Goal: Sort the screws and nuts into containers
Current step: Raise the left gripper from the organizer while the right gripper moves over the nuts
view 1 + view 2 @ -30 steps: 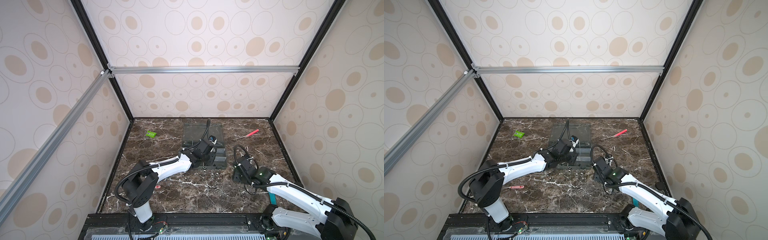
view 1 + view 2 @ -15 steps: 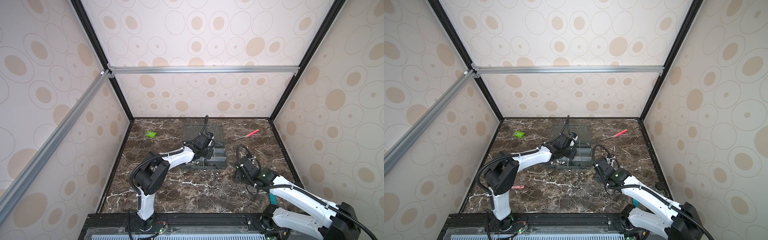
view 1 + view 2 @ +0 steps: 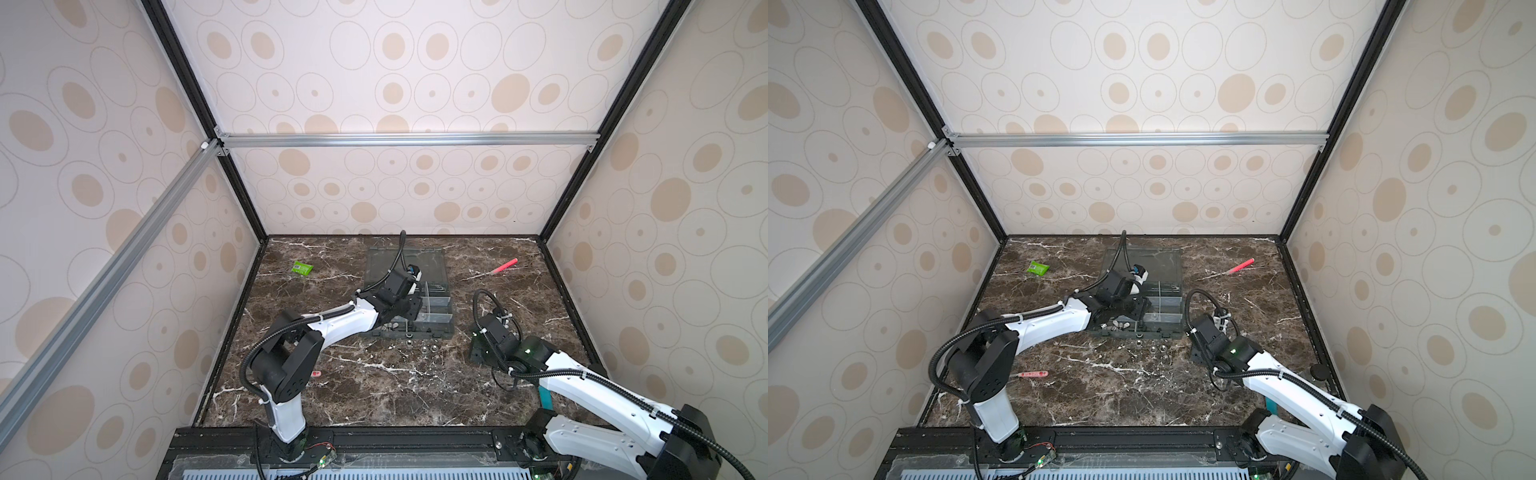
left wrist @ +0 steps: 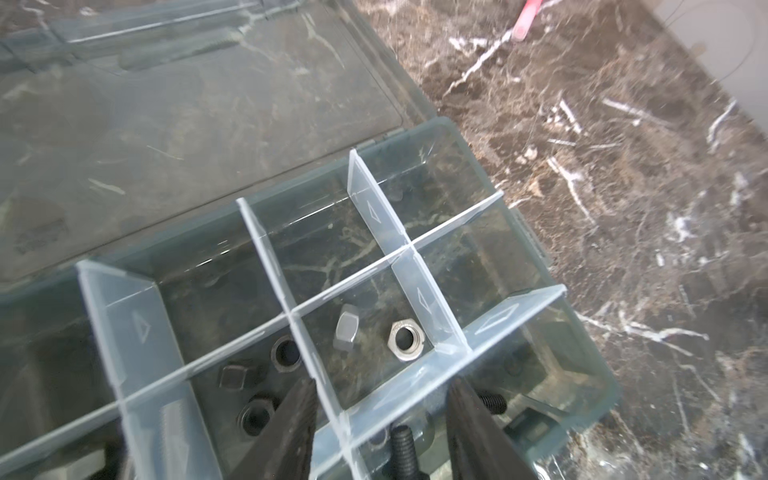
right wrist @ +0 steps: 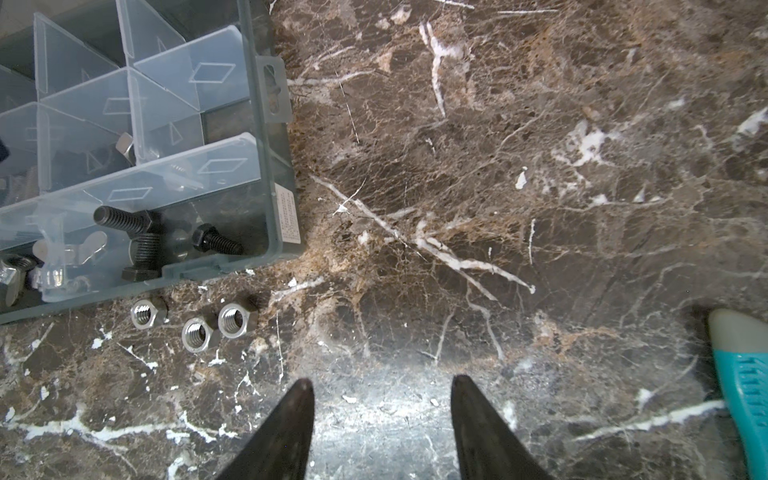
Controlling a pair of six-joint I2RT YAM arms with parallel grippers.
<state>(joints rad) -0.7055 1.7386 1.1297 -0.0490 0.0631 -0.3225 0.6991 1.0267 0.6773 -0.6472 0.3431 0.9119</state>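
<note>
Table (image 3: 374, 395): dark marble, with the box near the back middle.
Box (image 3: 436, 333): grey. Its lid (image 3: 428, 266) lies open flat behind it, and clear partitions form the cells (image 4: 316, 245).
Left gripper (image 4: 382, 386): over the box, jaws apart and gripping nothing. The tips straddle the partition in front of the silver-nut cell.
Right gripper (image 5: 381, 380): low over bare table to the right of the box, jaws apart and empty.
Pen (image 3: 503, 267): red, at the back right, well apart from the box.
Screws (image 5: 133, 222): black, in the long front cell alongside wing nuts (image 5: 66, 249).
Black nuts (image 4: 286, 354): three, in the cell next to the silver ones.
Silver nuts (image 4: 405, 338): two in one cell. One lies flat and the other appears to be on edge.
Loose nuts (image 5: 199, 332): three silver ones on the table, just in front of the box.
</note>
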